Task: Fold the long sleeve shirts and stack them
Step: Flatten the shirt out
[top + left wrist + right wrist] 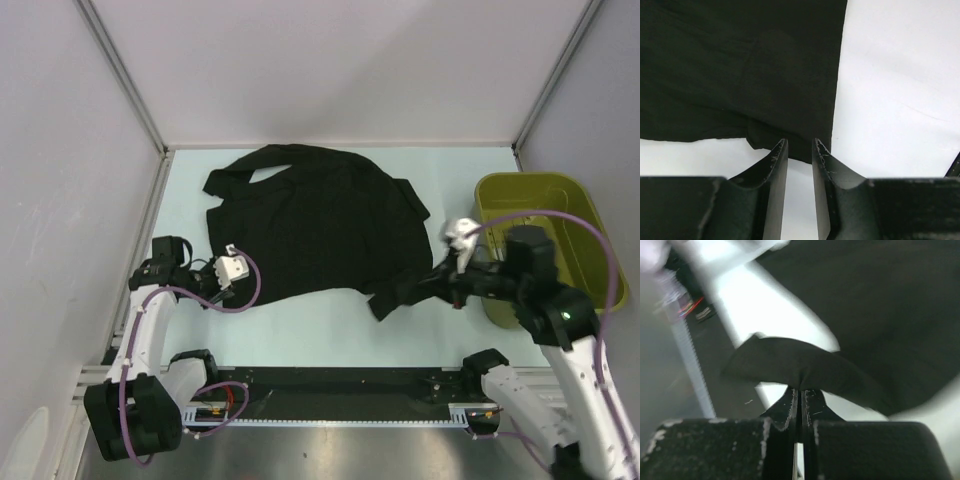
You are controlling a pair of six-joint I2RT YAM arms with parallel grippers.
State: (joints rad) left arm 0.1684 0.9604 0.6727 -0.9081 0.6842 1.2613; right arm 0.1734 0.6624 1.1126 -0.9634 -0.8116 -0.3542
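Our right claw (801, 390) clenches a fold of the plain black long-sleeved fabric shirt (310, 220) on our pale worktop (300, 335). Our left claw (800, 143) sits released beside its edge.

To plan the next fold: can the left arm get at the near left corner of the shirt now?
Probably yes. The left hand is open right at that corner of the shirt, with nothing between. The right hand, shut on the shirt's other side, is far off.
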